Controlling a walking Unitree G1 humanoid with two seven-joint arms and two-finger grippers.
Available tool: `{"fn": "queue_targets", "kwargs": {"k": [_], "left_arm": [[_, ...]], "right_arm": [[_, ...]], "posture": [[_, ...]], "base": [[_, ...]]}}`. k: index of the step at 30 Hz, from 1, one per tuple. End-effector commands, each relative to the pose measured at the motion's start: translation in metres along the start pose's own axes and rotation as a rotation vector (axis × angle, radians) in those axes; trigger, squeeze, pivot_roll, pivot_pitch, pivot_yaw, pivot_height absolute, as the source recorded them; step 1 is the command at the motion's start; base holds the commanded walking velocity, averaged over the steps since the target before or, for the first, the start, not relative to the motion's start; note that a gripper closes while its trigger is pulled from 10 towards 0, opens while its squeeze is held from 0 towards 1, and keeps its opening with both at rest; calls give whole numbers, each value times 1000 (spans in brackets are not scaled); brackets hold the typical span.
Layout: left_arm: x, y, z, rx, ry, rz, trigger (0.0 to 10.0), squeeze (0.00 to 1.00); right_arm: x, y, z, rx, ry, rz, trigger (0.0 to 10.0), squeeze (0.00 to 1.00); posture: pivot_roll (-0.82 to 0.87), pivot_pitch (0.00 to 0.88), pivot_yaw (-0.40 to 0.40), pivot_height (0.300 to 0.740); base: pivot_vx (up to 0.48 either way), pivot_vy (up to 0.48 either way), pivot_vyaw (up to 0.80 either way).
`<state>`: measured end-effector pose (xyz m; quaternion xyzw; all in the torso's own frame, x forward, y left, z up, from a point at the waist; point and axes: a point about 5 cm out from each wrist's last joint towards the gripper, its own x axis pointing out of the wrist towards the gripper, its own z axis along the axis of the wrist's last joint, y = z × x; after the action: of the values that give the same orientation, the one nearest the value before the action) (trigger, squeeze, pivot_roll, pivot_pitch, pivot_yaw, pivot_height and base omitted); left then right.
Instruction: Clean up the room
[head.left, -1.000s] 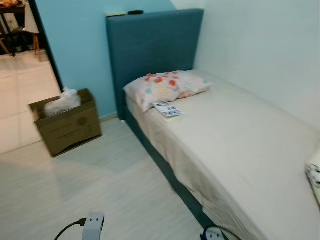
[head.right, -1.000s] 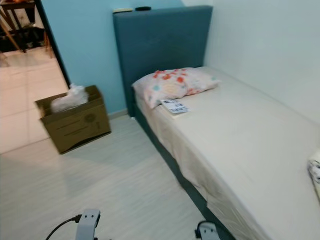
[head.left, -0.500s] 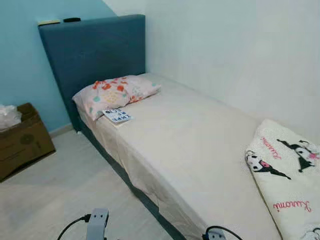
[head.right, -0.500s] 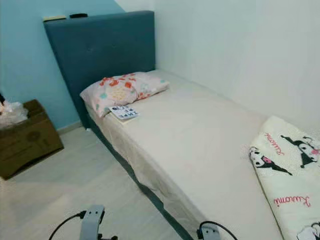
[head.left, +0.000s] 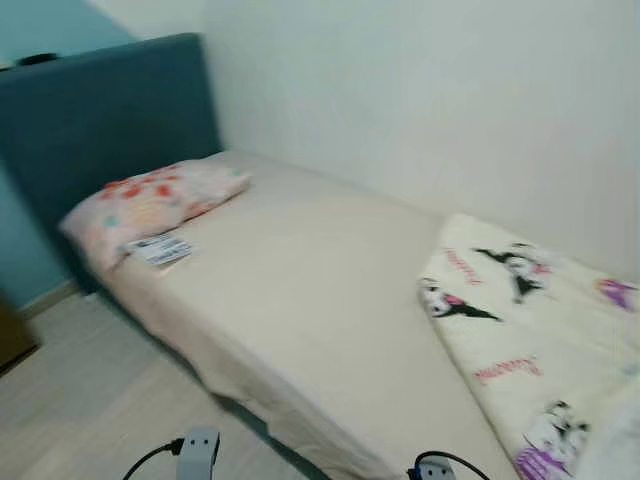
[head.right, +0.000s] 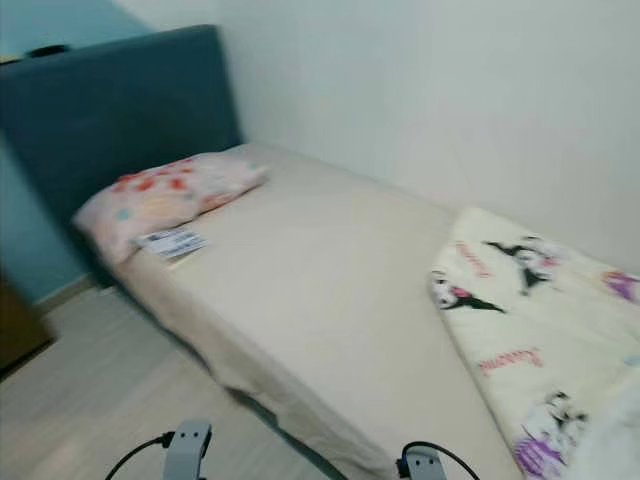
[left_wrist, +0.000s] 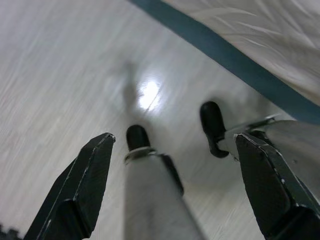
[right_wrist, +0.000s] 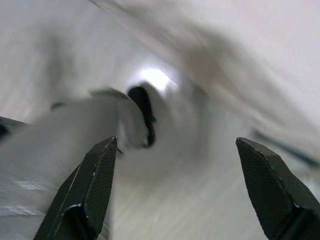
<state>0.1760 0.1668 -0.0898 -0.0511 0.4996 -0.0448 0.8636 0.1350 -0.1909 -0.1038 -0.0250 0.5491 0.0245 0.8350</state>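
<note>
Soft, even indoor light fills both head views, with no hard shadows on the cream-sheeted bed (head.left: 300, 300). Motion blur smears everything: the dark teal padded headboard (head.left: 100, 110) has fuzzy edges, and the cartoon print on the white blanket (head.right: 540, 340) at the far end of the bed from that headboard is unreadable. In the left wrist view a bright glare spot sits on the pale wood-grain floor (left_wrist: 60, 75). The right wrist view is heavily streaked, with a similar bright spot.
</note>
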Motion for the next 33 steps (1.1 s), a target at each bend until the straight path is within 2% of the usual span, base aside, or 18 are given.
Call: {"fn": "queue_targets", "kwargs": {"k": [1, 22, 33], "left_arm": [[-1, 2, -2, 13, 11, 10, 10000, 0], [0, -1, -5, 1, 15, 5, 10000, 0], [-1, 2, -5, 2, 15, 14, 10000, 0]], "right_arm": [[-1, 4, -13, -12, 53, 9, 10000, 0], [-2, 0, -17, -14, 67, -9, 10000, 0], [-1, -1, -11, 1, 31, -29, 10000, 0]], "posture": [[-12, 0, -18, 740], [-14, 0, -23, 740], [-13, 0, -18, 740]], "base": [[0, 0, -756], [0, 0, -754], [0, 0, -750]]}}
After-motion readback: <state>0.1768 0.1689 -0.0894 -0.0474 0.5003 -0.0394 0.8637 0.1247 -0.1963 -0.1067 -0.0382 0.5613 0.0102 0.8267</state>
